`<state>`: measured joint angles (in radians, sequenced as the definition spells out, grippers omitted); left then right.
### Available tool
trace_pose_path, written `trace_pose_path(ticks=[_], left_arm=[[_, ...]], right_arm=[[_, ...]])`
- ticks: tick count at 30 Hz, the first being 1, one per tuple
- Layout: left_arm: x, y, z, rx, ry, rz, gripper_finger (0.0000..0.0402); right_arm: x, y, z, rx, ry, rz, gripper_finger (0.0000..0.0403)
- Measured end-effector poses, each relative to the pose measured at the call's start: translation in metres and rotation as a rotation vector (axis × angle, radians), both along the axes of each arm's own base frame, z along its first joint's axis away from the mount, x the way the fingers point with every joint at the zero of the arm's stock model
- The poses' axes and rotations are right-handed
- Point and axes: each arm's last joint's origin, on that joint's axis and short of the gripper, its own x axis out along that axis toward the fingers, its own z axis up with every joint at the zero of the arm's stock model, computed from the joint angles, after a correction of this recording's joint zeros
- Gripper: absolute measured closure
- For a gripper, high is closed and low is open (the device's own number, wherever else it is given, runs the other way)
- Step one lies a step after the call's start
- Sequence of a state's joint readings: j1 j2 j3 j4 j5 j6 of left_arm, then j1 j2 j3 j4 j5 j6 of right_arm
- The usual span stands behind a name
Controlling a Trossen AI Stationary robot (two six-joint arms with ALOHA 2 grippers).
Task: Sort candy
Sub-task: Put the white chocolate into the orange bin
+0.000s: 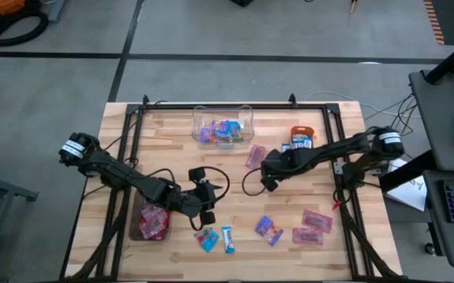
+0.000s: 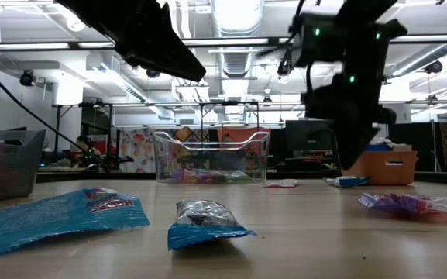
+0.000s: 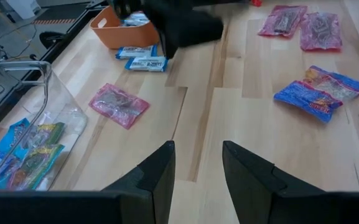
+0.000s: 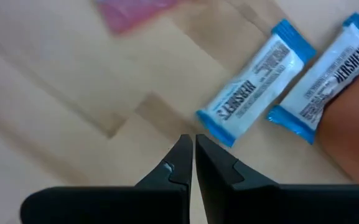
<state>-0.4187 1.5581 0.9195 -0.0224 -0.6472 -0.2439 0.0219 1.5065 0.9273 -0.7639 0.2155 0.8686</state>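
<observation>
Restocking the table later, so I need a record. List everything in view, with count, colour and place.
Table: one, light wood, under both arms.
Clear box: one, far edge, holding mixed candy.
Orange bowl: one, far right, blue-and-white bars in and beside it.
Grey bin: one, near left, red candy inside.
Pink candy: three, two near right, one by the clear box.
Blue candy: one, near middle, beside a blue-and-white bar.
Purple-blue candy: one, near middle-right.
Left gripper: open, empty, above the near middle.
Right gripper: shut, empty, above the table's centre.
</observation>
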Motion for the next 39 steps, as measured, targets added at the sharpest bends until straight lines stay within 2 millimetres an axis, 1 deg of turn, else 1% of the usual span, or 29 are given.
trace_pose_path(ticks=[5, 10, 15, 18, 20, 23, 26, 28, 30, 33, 39], left_arm=[[0.0, 0.0, 0.0, 0.014, 0.005, -0.008, 0.0284], [0.0, 0.0, 0.0, 0.014, 0.004, -0.008, 0.0283], [0.0, 0.0, 0.0, 0.013, 0.004, -0.008, 0.0284], [0.0, 0.0, 0.0, 0.013, 0.004, -0.008, 0.0284], [0.0, 0.0, 0.0, 0.012, 0.003, -0.008, 0.0283], [0.0, 0.0, 0.0, 0.012, 0.002, -0.007, 0.0283], [0.001, 0.0, 0.001, 0.014, -0.009, -0.01, 0.0284], [0.002, 0.001, 0.002, 0.014, -0.013, -0.01, 0.0284], [0.002, 0.001, 0.002, 0.015, -0.012, -0.011, 0.0284], [0.002, 0.001, 0.002, 0.012, -0.013, -0.009, 0.0284], [0.002, 0.001, 0.002, 0.012, -0.012, -0.009, 0.0284]], right_arm=[[0.005, -0.002, -0.022, -0.041, 0.082, -0.019, 0.0391], [0.007, -0.001, -0.033, -0.039, 0.122, -0.027, 0.0391], [0.007, 0.001, -0.033, -0.015, 0.118, -0.019, 0.0391], [0.007, 0.007, -0.031, 0.05, 0.116, 0.022, 0.0391], [0.005, 0.012, -0.027, 0.047, 0.106, 0.038, 0.0391], [0.005, 0.014, -0.017, -0.026, 0.053, -0.002, 0.0391], [0.007, 0.008, -0.008, -0.161, 0.003, -0.052, 0.0391], [0.009, 0.003, -0.005, -0.216, -0.008, -0.071, 0.0391], [0.011, -0.003, -0.006, -0.22, 0.001, -0.089, 0.0391], [0.012, -0.01, -0.015, -0.225, 0.048, -0.094, 0.0391], [0.015, -0.011, -0.038, -0.229, 0.145, -0.078, 0.0391]])
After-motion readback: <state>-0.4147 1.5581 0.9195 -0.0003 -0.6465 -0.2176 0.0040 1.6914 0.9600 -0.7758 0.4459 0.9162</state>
